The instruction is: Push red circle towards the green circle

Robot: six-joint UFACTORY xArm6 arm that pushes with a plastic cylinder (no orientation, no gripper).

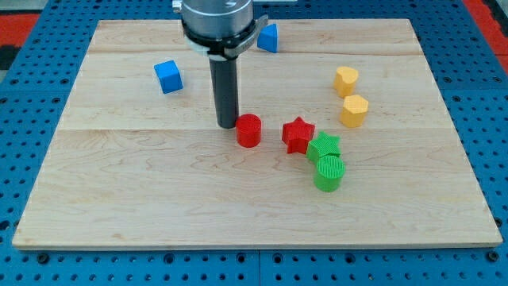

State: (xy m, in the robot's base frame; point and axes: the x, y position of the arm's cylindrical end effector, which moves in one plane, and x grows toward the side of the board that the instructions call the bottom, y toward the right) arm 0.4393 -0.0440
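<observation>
The red circle [248, 130] is a short red cylinder near the board's middle. My tip [227, 125] rests just to its left, touching or nearly touching it. The green circle [329, 172] is a green cylinder to the lower right of the red circle. A red star [298, 134] lies between them, to the right of the red circle. A green star [323, 147] sits right above the green circle, touching it and the red star.
A blue cube [168, 76] lies at the upper left. A blue block [269, 37] sits at the top, partly behind the arm. Two yellow blocks [346, 81] [355, 110] stand at the right. The wooden board [119, 199] lies on a blue pegboard.
</observation>
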